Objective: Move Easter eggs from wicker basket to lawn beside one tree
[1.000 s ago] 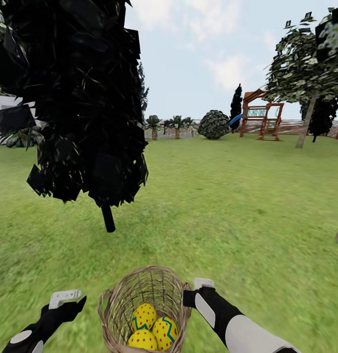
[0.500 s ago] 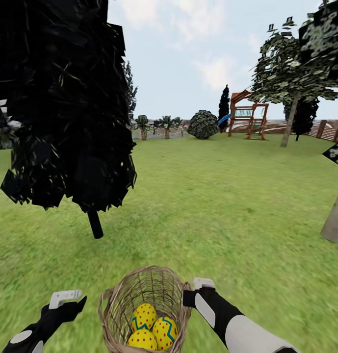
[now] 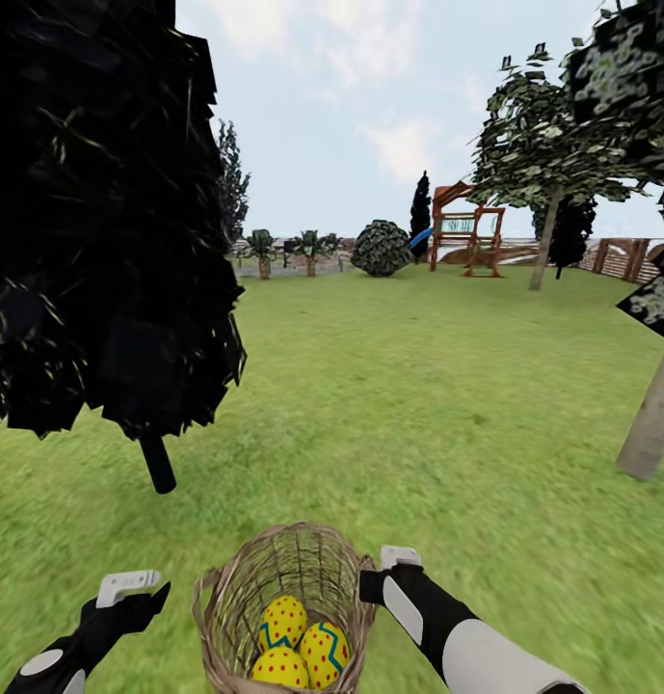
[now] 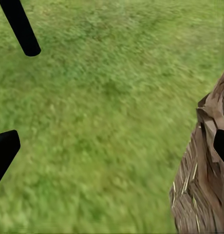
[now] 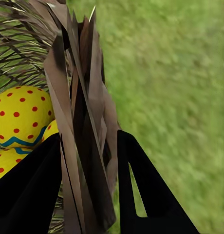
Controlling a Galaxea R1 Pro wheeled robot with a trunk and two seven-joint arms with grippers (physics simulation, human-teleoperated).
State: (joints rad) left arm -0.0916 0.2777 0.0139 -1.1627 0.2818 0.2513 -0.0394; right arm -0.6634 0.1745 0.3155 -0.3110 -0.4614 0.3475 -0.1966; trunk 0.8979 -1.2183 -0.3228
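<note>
The wicker basket (image 3: 212, 600) hangs low in the middle of the head view, just above the lawn (image 3: 418, 414). Three Easter eggs lie in it: one (image 3: 284, 618) behind, one (image 3: 325, 649) to the right, one (image 3: 278, 668) in front. My right gripper (image 3: 370, 585) is shut on the basket's right rim; in the right wrist view its fingers (image 5: 34, 190) straddle the woven wall (image 5: 83, 97), with an egg (image 5: 19, 114) inside. My left gripper (image 3: 144, 602) is open to the left of the basket, which edges the left wrist view (image 4: 202, 195). A tree's pale grey trunk (image 3: 650, 424) stands at the right.
A dark tree with a thin black trunk (image 3: 158, 463) stands close ahead on the left, its foliage hanging low. Farther off are another pale-trunked tree (image 3: 542, 253), a round bush (image 3: 380, 248), a wooden playset (image 3: 464, 231) and a slat fence (image 3: 621, 255). Open grass lies between.
The whole view has swung to the right: the dark tree slid left and the pale trunk came further into view at the right. Arms, basket and eggs hold the same pose.
</note>
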